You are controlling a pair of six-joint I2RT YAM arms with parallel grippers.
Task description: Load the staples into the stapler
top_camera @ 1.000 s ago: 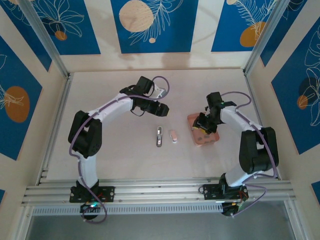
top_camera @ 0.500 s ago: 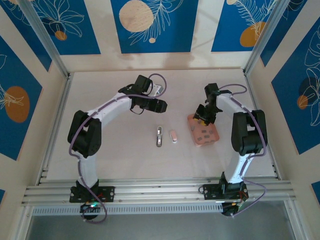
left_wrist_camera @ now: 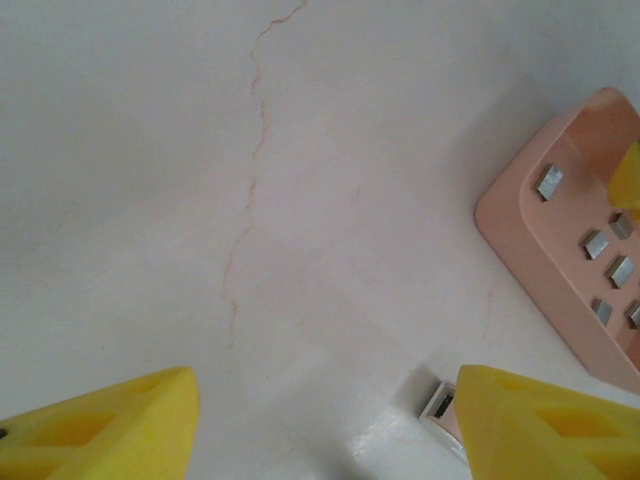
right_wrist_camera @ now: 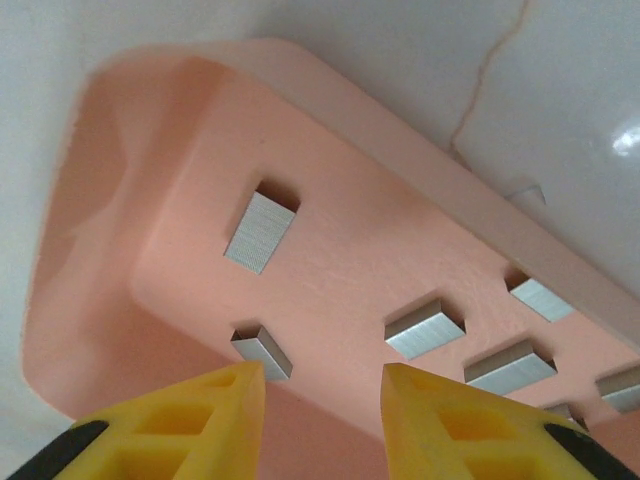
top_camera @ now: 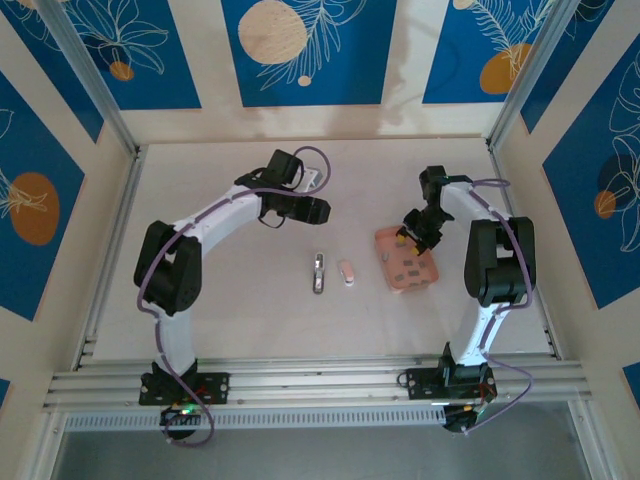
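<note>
While I stand at the near edge of the table, the stapler lies flat near the middle, its length running away from the arm bases. A small pink object lies just to its right, with a thin strip of bare table between them. Neither gripper touches either one.

The left gripper hangs farther back on the table than the stapler and apart from it. In the left wrist view its yellow fingers are spread wide, with pale tabletop and the end of the small pink object between them.

To the right of the small pink object sits the pink tray. The right gripper is over the tray's far right part. In the right wrist view its fingertips are parted by a moderate gap and hold nothing. They hover low over the tray's inside, where several silvery blocks lie loose on the flat bottom, one of them just beyond the left-hand fingertip.
</note>
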